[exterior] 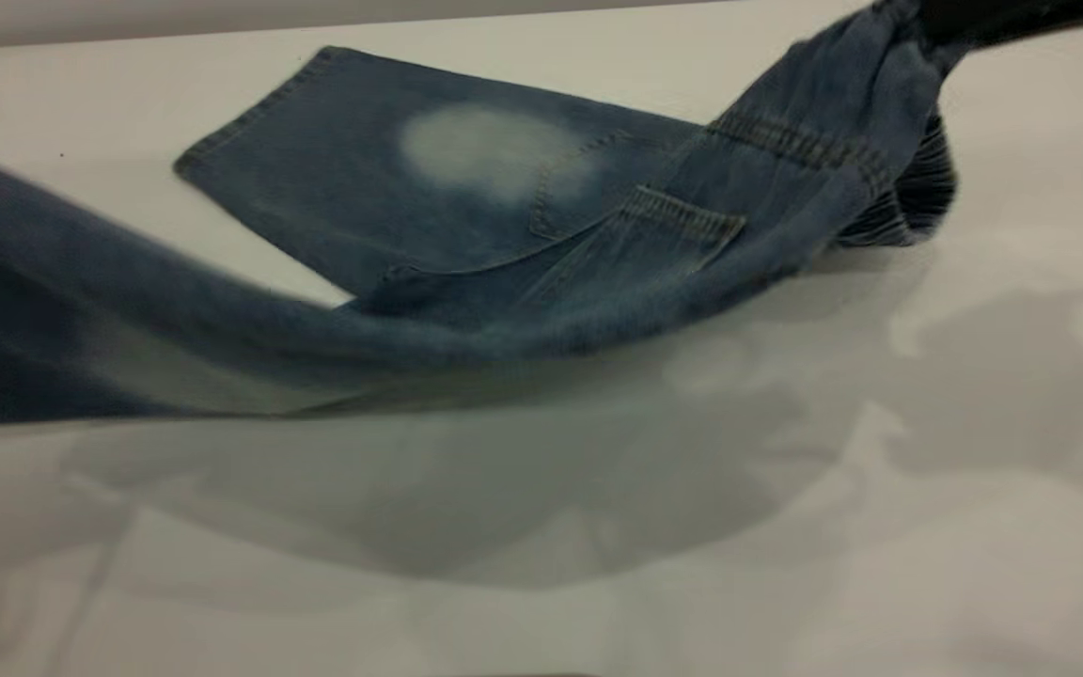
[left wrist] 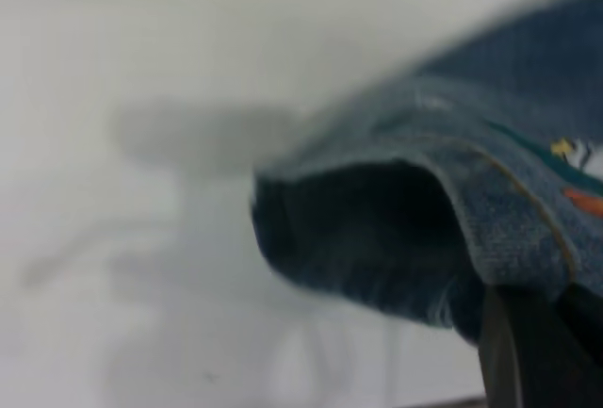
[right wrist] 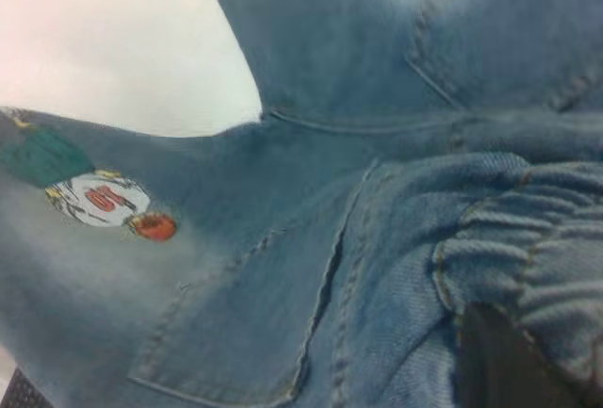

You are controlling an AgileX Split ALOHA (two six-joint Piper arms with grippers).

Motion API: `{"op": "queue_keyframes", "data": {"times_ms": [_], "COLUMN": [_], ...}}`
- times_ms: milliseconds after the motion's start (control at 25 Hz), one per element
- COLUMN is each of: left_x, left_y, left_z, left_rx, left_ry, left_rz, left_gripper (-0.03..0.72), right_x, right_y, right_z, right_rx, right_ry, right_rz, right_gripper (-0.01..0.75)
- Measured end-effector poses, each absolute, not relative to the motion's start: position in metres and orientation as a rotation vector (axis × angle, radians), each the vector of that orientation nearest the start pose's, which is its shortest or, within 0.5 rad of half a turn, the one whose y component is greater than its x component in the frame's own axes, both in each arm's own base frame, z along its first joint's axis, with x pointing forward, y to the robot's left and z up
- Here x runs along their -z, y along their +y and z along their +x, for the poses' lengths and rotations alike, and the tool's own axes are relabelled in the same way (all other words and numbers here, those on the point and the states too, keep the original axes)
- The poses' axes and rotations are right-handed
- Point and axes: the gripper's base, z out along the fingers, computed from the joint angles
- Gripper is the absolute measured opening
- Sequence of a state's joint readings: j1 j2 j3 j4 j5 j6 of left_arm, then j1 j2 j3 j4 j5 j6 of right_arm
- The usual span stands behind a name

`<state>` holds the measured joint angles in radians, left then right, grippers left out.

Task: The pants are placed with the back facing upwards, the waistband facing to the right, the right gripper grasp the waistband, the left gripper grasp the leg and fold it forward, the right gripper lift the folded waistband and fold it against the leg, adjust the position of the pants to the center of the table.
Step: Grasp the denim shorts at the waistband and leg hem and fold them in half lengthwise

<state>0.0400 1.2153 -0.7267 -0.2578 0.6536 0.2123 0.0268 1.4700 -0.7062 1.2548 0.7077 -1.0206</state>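
Note:
The blue denim pants [exterior: 466, 188] lie back up on the white table [exterior: 598, 564]. The plain leg rests flat at the back. The other leg [exterior: 128, 320] hangs lifted and stretches toward the near left, out of the exterior view. In the left wrist view my left gripper [left wrist: 532, 333] is shut on that leg's hem [left wrist: 452, 201], beside the cartoon print [left wrist: 577, 168]. At the far right my right gripper [exterior: 936, 23] holds the gathered waistband [exterior: 922, 193] raised off the table. The right wrist view shows a dark finger [right wrist: 504, 361] clamped on the ruffled waistband [right wrist: 528, 257], with the print [right wrist: 99, 199] beyond it.
Bare white tabletop spreads in front of the pants, crossed by the shadows [exterior: 504, 489] of the lifted cloth and the arms. The table's far edge [exterior: 222, 33] runs just behind the flat leg.

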Motion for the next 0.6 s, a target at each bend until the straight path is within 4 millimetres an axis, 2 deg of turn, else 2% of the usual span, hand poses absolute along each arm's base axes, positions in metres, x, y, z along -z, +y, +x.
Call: {"op": "queue_keyframes", "data": {"times_ms": [160, 360, 600], "left_x": [-0.247, -0.237, -0.22], "left_y": [-0.002, 0.002, -0.018], "left_z": [0.235, 0.267, 0.312], "left_rx": [0.151, 0.11, 0.105], "left_ry": [2.503, 2.395, 2.324], "left_rz": [-0.011, -0.061, 0.009], "left_gripper": [0.017, 0.017, 0.017], "right_x": [-0.2, -0.175, -0.16], "right_y": [0.061, 0.05, 0.039], "right_z": [0.265, 0.279, 0.29], "right_rx": [-0.864, -0.722, -0.586], "right_ry": [2.47, 2.513, 2.506], "right_rz": [-0.091, 0.058, 0.22], "right_gripper": [0.036, 0.036, 0.036]}}
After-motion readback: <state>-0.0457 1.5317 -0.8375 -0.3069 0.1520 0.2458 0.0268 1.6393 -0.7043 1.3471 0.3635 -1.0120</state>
